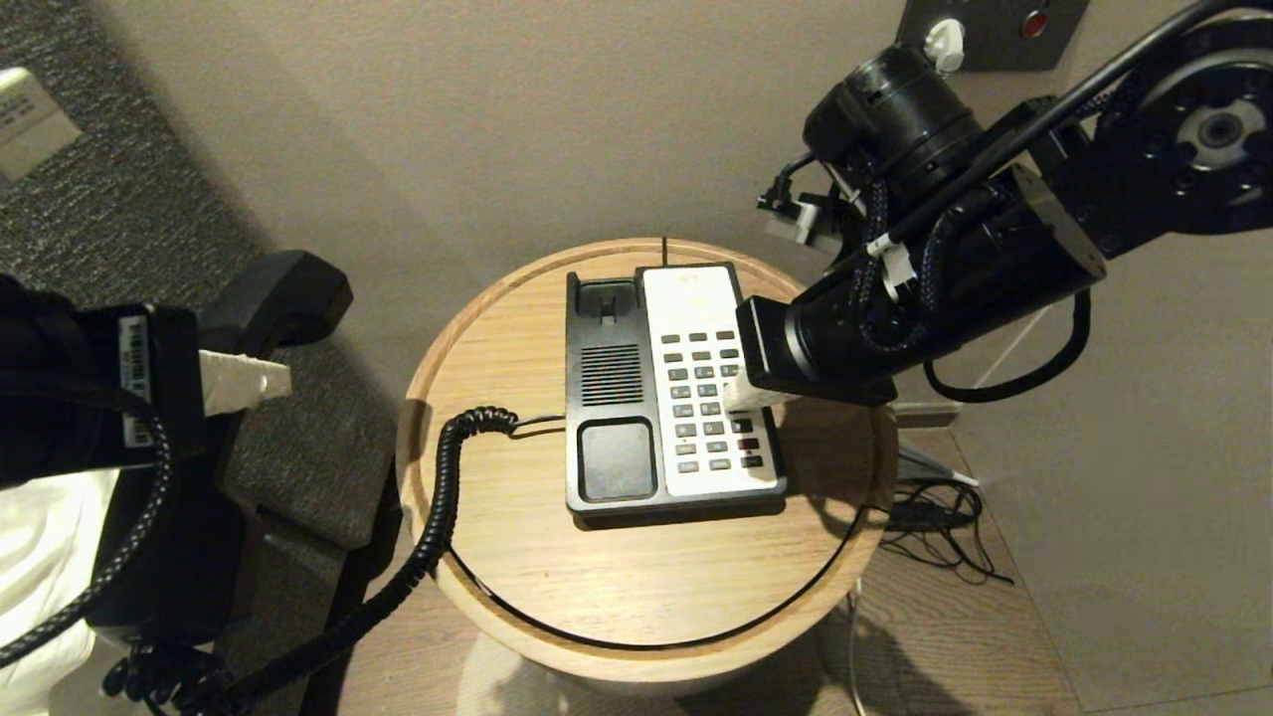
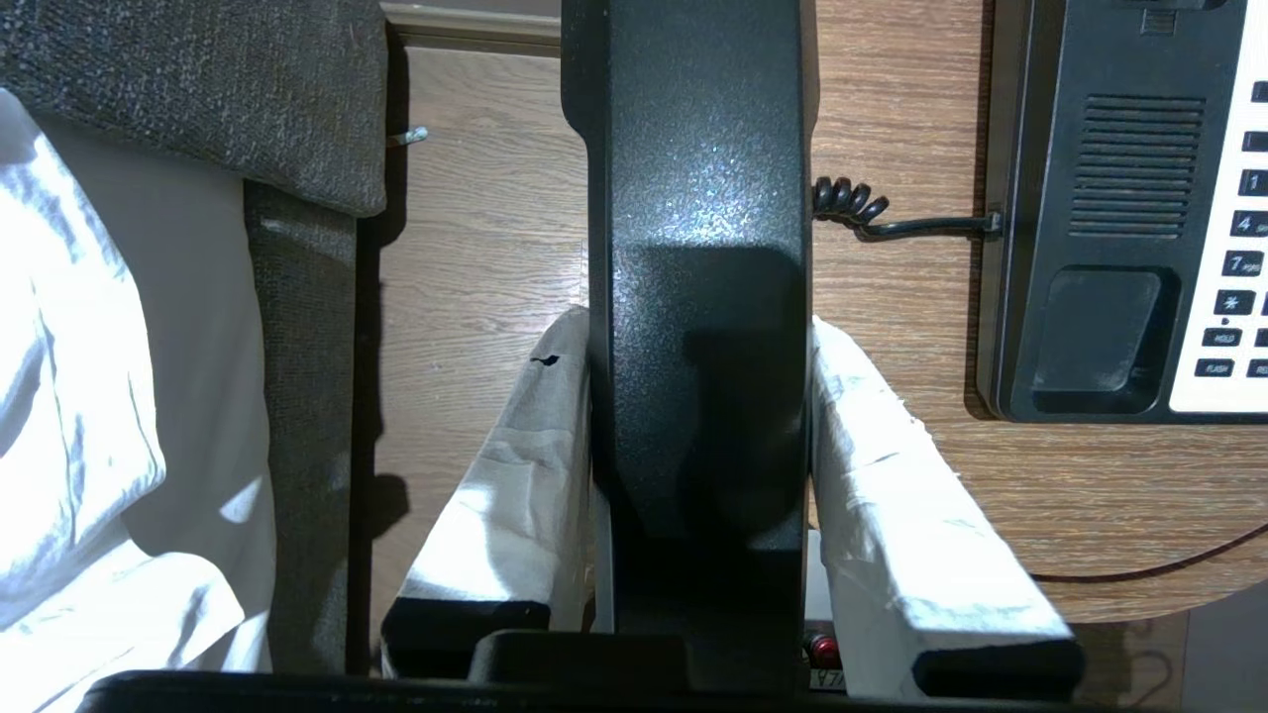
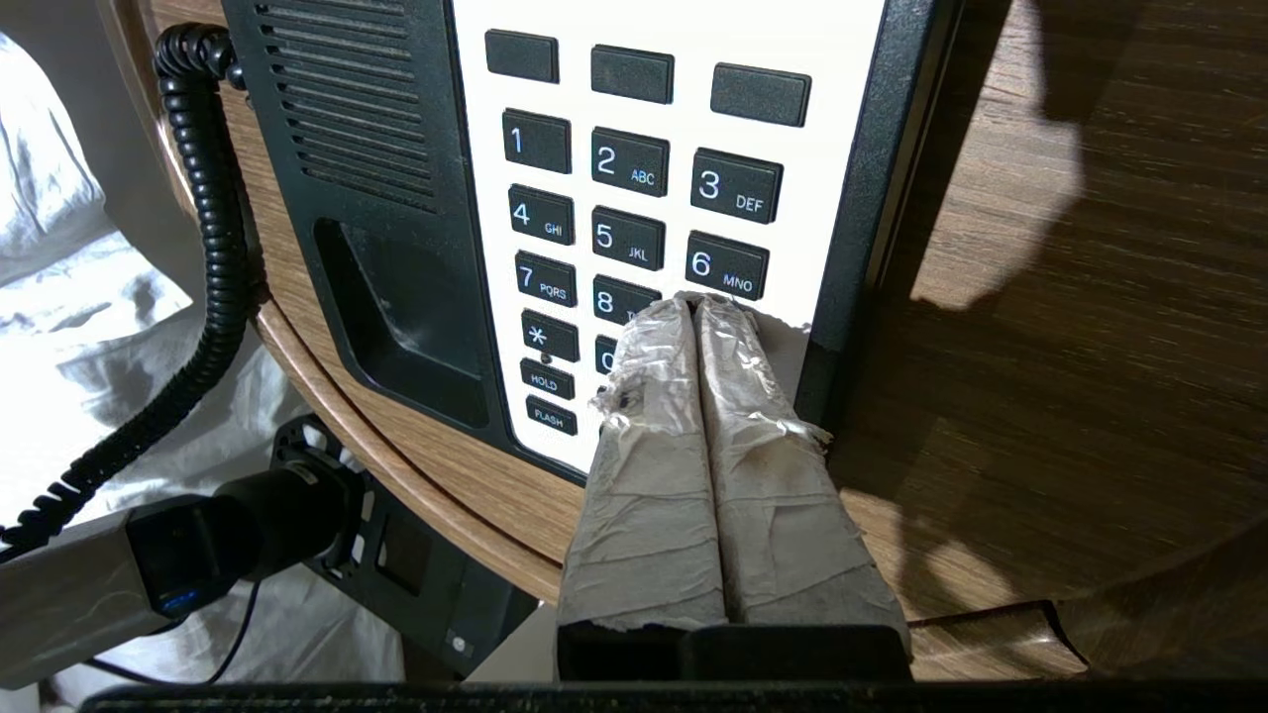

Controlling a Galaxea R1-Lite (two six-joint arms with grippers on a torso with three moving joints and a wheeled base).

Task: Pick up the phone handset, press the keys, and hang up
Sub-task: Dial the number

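phone handset point(image 2: 693, 297) clamped in left gripper point(image 2: 698, 396) jaws; right gripper point(image 3: 698, 307) jaws together by key "6 mno" point(image 3: 726, 264).

Black arms point(image 1: 935, 288) (white-taped fingers point(image 3: 684, 446))

Round wooden side table point(image 1: 517, 557) stands against a plain beige wall point(image 1: 448, 129). Grey upholstered bed point(image 1: 298, 467) beside it; wood-plank floor point(image 1: 995, 636) beneath.

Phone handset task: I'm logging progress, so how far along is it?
Done: the left gripper holds the phone handset lifted off the empty cradle. In hand: the right gripper, fingers together, has its tips on the keypad just below the 6 key. Left: hanging up.
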